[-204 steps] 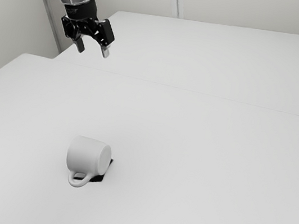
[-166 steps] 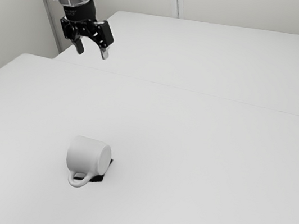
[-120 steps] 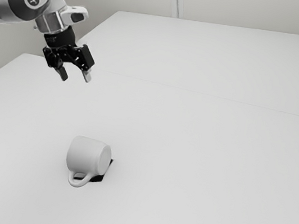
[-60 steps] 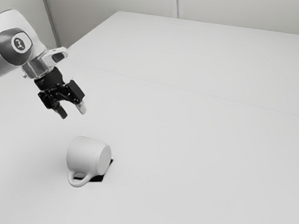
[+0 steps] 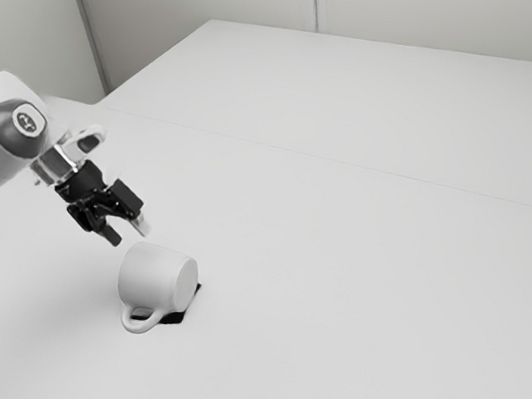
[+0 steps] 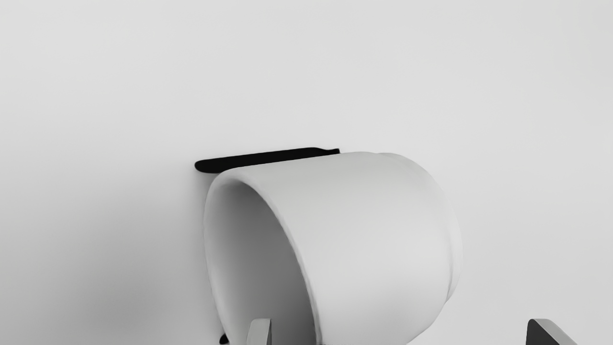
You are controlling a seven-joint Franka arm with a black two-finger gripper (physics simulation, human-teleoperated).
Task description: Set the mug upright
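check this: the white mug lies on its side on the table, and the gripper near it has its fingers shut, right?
The fingers are not shut: the wrist view shows them well apart. The rest holds: the white mug lies on its side on the table, with the gripper near it.

The plain white, rounded ceramic-looking mug with a loop handle (image 5: 158, 279) lies on its side on the table, its base facing the exterior view's right.
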